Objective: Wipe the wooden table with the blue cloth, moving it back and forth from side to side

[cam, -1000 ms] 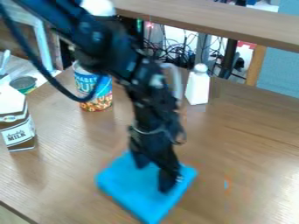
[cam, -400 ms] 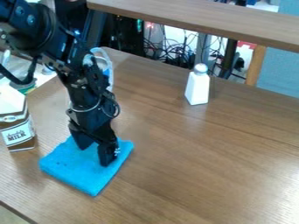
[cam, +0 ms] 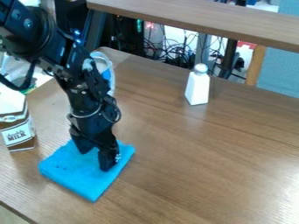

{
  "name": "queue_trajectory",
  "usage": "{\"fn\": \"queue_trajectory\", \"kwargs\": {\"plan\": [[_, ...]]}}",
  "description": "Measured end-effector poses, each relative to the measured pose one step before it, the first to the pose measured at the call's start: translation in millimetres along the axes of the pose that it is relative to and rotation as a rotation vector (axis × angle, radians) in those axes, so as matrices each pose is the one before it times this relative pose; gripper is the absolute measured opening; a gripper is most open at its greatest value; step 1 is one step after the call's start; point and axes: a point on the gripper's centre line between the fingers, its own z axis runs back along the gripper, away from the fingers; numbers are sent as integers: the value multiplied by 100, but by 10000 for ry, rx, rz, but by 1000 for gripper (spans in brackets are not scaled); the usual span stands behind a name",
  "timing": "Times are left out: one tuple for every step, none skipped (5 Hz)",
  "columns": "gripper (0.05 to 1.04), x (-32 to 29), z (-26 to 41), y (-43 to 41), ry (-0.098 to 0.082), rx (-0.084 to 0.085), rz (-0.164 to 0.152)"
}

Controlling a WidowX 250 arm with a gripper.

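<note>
Starting at ten o'clock from the gripper, we have a brown-and-white, gable-topped carton (cam: 16, 127), upright on the tabletop. Its opaque walls give nothing away, so whether there's anything inside, I can't tell.

Next across, at seven o'clock from the middle of the view, lies the flat, bright-blue, soft-looking square cloth (cam: 73, 173), one corner near the carton's base and another pointing towards six.

And right on top of it, the black two-finger gripper (cam: 95, 160)! The claw is wide, fingers parted with blue showing between them, tips down on the fabric rather than visibly pinching it. The way to handle this well, I'd say: light, even pressure through both tips, level and low, so the cloth slides flat instead of bunching. Mind that carton, too; a leftward drift could nudge it.

Over to one o'clock from the gripper, a tangle of dark cables (cam: 175, 56) sits beyond the table.

Finally, between one and two, well apart from the cloth, stands a white, tapering shaker with a rounded greyish cap (cam: 197, 87). Cap on, sides opaque: its contents are anyone's guess. Rounding off the right, smooth brown wooden tabletop (cam: 234, 153).
</note>
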Motion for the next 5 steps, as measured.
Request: {"fn": "queue_trajectory", "kwargs": {"plan": [[1001, -812, 155, -1625, -95, -202, -507], [1001, -777, 570, -1847, 179, -323, -515], [1001, 677, 3857, -955, -305, -318, -357], [1001, 486, 4707, -1726, -360, -765, -439], [1001, 831, 4160, -1401, 141, -732, -1651]]}}
